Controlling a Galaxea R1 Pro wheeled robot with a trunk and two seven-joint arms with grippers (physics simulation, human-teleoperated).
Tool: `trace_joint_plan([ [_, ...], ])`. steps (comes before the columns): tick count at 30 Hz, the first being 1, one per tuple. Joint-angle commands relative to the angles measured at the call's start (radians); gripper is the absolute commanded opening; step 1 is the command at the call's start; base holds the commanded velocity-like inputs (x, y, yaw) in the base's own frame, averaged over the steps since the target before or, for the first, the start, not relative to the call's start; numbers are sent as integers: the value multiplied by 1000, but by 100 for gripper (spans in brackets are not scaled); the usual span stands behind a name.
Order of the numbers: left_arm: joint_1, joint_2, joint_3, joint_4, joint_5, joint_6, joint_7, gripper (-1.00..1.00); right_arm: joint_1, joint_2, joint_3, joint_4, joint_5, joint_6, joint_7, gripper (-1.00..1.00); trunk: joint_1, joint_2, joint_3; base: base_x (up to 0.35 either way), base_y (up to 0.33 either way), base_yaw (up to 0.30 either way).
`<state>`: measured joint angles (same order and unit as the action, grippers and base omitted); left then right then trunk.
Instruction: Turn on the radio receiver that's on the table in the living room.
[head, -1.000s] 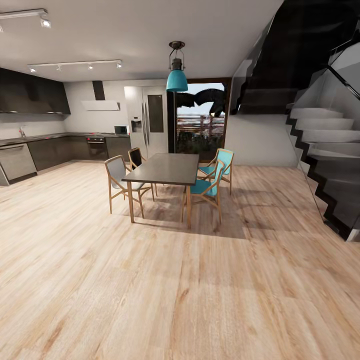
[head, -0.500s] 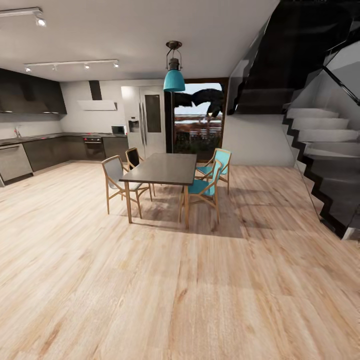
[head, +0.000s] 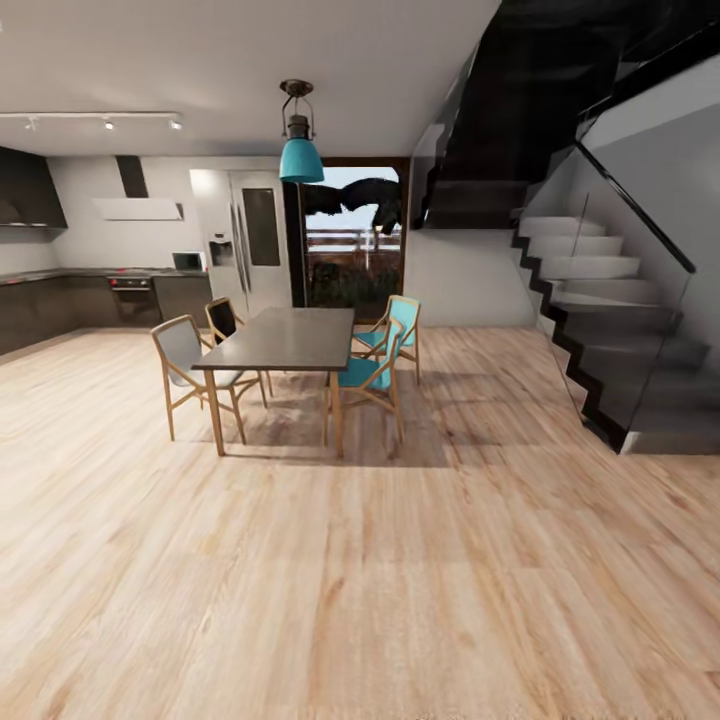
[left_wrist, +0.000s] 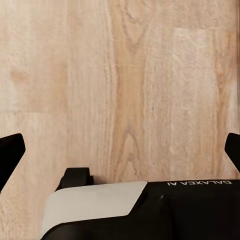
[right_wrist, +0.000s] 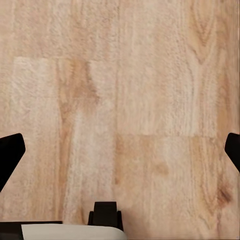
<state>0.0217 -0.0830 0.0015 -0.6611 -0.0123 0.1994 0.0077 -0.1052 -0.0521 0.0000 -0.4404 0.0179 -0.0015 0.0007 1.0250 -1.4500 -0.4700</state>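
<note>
Nearest, both wrist views look straight down on the wood floor (left_wrist: 150, 75): pale planks with long grain lines and knots. In the left wrist view the left gripper (left_wrist: 120, 150) shows two black fingers (left_wrist: 10, 152), one at each side edge, spread wide apart with nothing between them. Below them sits part of the robot's body (left_wrist: 150, 210), black and grey-white, marked GALAXEA AI. In the right wrist view the right gripper (right_wrist: 120, 150) is the same: two black fingers (right_wrist: 10, 152) at the edges, wide open and empty over bare planks.

In the head view the same light wood floor runs ahead to a dark rectangular dining table (head: 280, 340) on wooden legs. Four chairs (head: 370, 375) with wooden frames stand around it: two teal ones on the right, one grey and one dark on the left. One teal dome pendant lamp (head: 300, 155) hangs above it. To the right rises a dark staircase (head: 590, 310) with pale treads and a glass side panel. Farther back are a tall window (head: 350, 240), a steel fridge (head: 250, 240) and dark kitchen cabinets (head: 40, 310) under a white range hood (head: 138, 208).

This is the kitchen-dining area; the radio receiver, its low worktop and the living room are out of sight.
</note>
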Motion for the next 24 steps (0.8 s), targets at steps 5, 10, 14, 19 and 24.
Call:
trace_joint_plan([
  [5, 0, 0, 1, 0, 0, 0, 0, 100, 0, 0, 1, 1, 0, 1, -1, 100, 0, 0, 0, 0, 0, -278],
  [10, 0, 1, 2, 0, 0, 1, 0, 100, 0, 0, 1, 2, 0, 0, -2, 100, 0, 0, 0, 0, 0, -278],
  [14, 0, 1, 2, 0, 0, 3, 0, 100, 1, 0, 1, 2, 0, -2, -2, 100, 0, 0, 0, 0, 0, -278],
  [19, 0, 1, 2, 0, 0, 3, 0, 100, 0, 0, 1, 3, 0, -3, -2, 100, 0, 0, 0, 0, 0, -278],
  [24, 0, 2, 2, 0, 0, 1, 0, 100, 0, 0, 0, 3, -1, -3, -2, 100, 0, 0, 0, 0, 0, -278],
])
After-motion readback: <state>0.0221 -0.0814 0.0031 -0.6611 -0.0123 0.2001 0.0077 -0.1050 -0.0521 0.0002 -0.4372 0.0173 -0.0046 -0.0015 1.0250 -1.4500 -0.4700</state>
